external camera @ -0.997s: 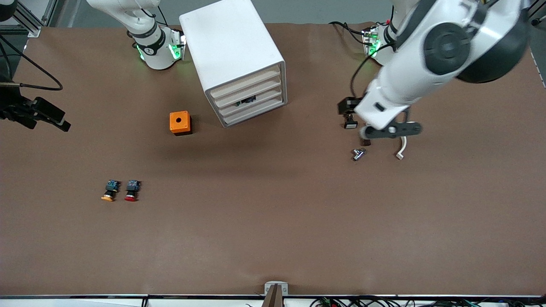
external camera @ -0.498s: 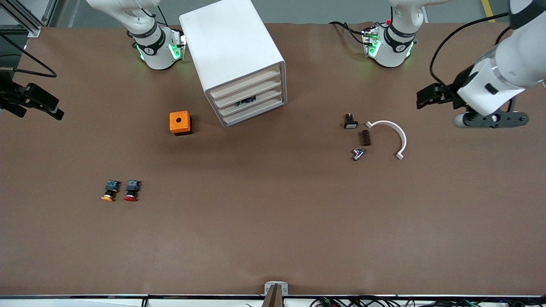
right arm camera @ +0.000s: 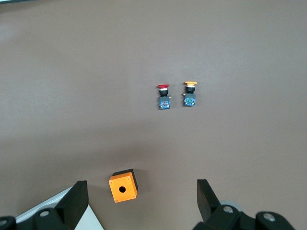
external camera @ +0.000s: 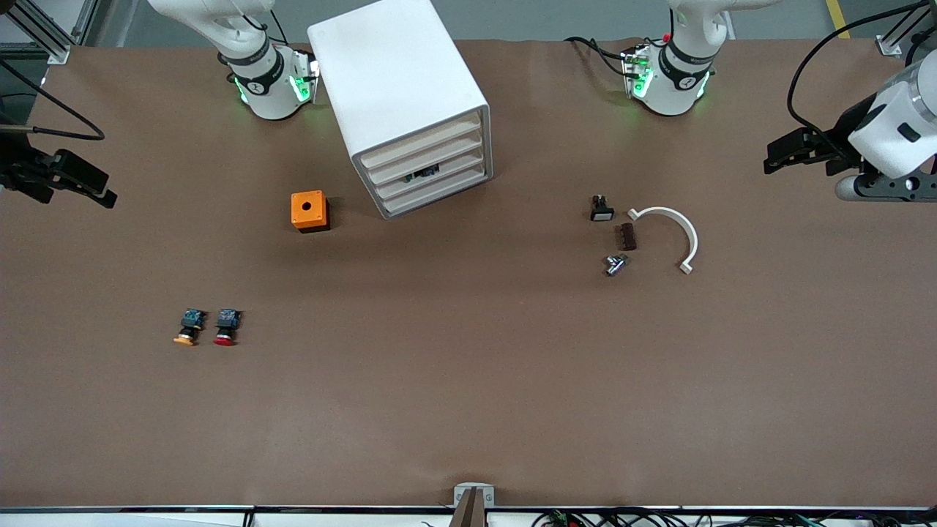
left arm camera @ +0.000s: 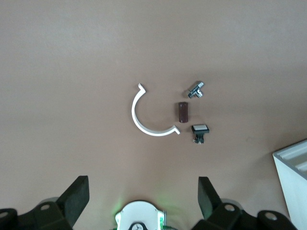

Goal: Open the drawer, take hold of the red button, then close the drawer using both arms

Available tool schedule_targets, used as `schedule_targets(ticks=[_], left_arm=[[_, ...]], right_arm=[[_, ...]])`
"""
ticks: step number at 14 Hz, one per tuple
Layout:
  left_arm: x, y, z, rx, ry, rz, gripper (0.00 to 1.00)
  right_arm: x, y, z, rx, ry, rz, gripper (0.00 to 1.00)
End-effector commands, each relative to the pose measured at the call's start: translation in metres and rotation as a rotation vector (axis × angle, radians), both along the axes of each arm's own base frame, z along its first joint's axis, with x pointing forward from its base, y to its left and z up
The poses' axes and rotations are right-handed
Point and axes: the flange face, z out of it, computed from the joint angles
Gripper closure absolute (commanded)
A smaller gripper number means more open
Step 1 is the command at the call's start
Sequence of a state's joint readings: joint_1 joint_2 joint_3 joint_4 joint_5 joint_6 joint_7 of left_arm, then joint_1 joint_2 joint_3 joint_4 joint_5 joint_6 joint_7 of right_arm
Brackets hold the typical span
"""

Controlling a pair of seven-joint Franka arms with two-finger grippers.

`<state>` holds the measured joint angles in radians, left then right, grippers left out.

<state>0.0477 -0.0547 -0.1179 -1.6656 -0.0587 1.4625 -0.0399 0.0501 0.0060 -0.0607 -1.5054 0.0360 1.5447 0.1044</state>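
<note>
The white cabinet [external camera: 399,88] stands between the arm bases, and all of its drawers [external camera: 432,172] are pushed in. A small dark item shows at the front of the third drawer from the top. The red-capped button [external camera: 225,327] [right arm camera: 163,97] lies on the table beside an orange-capped one [external camera: 188,327] [right arm camera: 190,94], nearer to the front camera than the orange box [external camera: 308,211] [right arm camera: 123,186]. My right gripper [external camera: 29,179] [right arm camera: 141,196] hangs open high over the right arm's end of the table, holding nothing. My left gripper [external camera: 886,189] [left arm camera: 142,199] hangs open high over the left arm's end, also holding nothing.
Toward the left arm's end lie a white curved piece [external camera: 692,233] [left arm camera: 144,122], a small black switch [external camera: 602,211] [left arm camera: 199,130], a brown block [external camera: 626,236] [left arm camera: 182,111] and a metal fitting [external camera: 615,263] [left arm camera: 195,89]. A cabinet corner [left arm camera: 292,167] shows in the left wrist view.
The left arm has swung away from over the small parts out to the left arm's end of the table, uncovering the white curved piece. The right gripper has barely shifted.
</note>
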Motion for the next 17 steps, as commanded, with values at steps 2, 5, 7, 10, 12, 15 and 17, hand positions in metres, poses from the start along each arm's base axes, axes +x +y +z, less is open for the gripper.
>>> schedule_targets(ticks=[2,5,7,10,12,15,17], left_arm=[[-0.027,0.019,-0.012,0.004,-0.068,-0.013,0.00],[-0.021,0.023,-0.011,0.002,-0.101,-0.013,0.00],[-0.015,0.024,-0.012,0.012,-0.125,-0.015,0.00],[-0.006,0.023,-0.006,0.042,-0.163,-0.027,0.00],[0.000,0.022,0.003,0.040,-0.183,-0.029,0.00],[0.010,0.021,0.019,0.038,-0.218,-0.029,0.00],[0.015,0.019,0.032,0.037,-0.245,-0.029,0.00]], right_arm=[[0.000,0.000,0.004,-0.013,0.005,-0.006,0.00],[0.000,0.000,0.004,-0.013,0.006,-0.006,0.00],[0.000,0.000,0.001,-0.013,0.012,-0.006,0.00],[0.000,0.000,0.001,-0.013,0.012,-0.008,0.00],[0.000,0.000,0.001,-0.013,0.014,-0.006,0.00],[0.000,0.000,0.001,-0.013,0.014,-0.006,0.00],[0.000,0.000,0.000,-0.013,0.014,-0.006,0.00]])
